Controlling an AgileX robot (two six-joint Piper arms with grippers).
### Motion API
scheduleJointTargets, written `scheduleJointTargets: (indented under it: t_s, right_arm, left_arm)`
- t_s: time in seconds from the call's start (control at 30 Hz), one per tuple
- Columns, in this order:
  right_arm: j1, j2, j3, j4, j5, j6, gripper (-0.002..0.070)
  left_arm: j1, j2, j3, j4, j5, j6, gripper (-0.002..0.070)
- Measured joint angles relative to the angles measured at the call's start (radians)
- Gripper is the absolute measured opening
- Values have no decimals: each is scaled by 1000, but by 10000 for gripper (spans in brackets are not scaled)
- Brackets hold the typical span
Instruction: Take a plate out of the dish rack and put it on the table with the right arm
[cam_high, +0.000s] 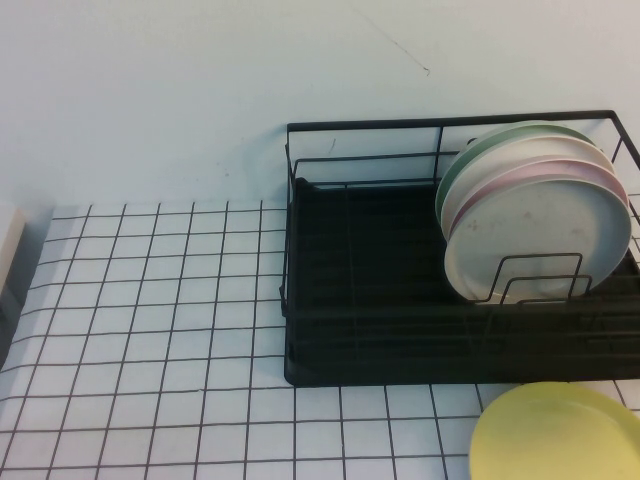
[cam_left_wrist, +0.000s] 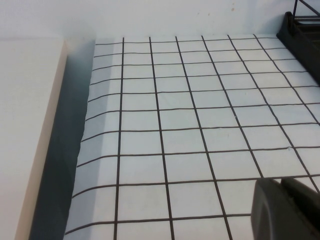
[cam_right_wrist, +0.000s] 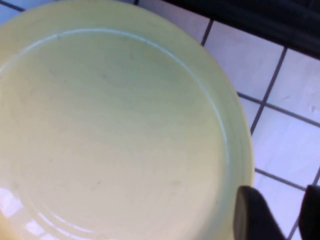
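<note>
Test bench: bare pale wall (cam_high: 200, 90), grid-lined table (cam_high: 150, 330), staged dish rack (cam_high: 380, 300).

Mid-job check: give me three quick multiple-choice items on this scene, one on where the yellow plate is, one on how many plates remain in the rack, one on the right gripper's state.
1. Where is the yellow plate?
A. Standing in the dish rack
B. On the table in front of the dish rack
C. On the beige block at the far left

2. How many plates stand in the dish rack?
A. None
B. One
C. Several, stacked on edge

3. The right gripper is:
A. Clamped on the plate's rim
B. Fingers apart, beside the rim
C. Holding a green plate

Answers: 1 B, it lies flat on the table. 2 C, green, pink and pale rims overlap at the rack's right end. 3 B, the right wrist view shows table between its fingers. The left gripper is parked over bare grid.
</note>
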Motion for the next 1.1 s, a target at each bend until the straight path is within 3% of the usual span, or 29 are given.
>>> scheduleJointTargets:
  t_s: [0.2,0.27,0.37,0.43,0.57,0.73,0.83,0.93,1.1]
  right_arm:
    - [0,0,-83,92,150,-13,245]
    - [0,0,-84,206,221,-113,216]
    - [3,0,-42,336,268,-239,86]
    - [11,0,13,372,230,-282,39]
    - [54,0,132,419,140,-309,11]
    - [206,0,169,501,174,-363,8]
    - [317,0,169,479,170,-313,7]
    - [411,0,169,345,135,-161,7]
    - [469,0,172,171,129,6,6]
  left_arm:
    - [0,0,0,0,0,0,-3]
    - [0,0,0,0,0,0,-3]
    - [0,0,0,0,0,0,-3]
    - [0,0,0,0,0,0,-3]
    - [0,0,0,0,0,0,-3]
    - [0,0,0,0,0,0,-3]
    - [0,0,0,0,0,0,-3]
    - [0,0,0,0,0,0,-3]
    - [0,0,0,0,0,0,-3]
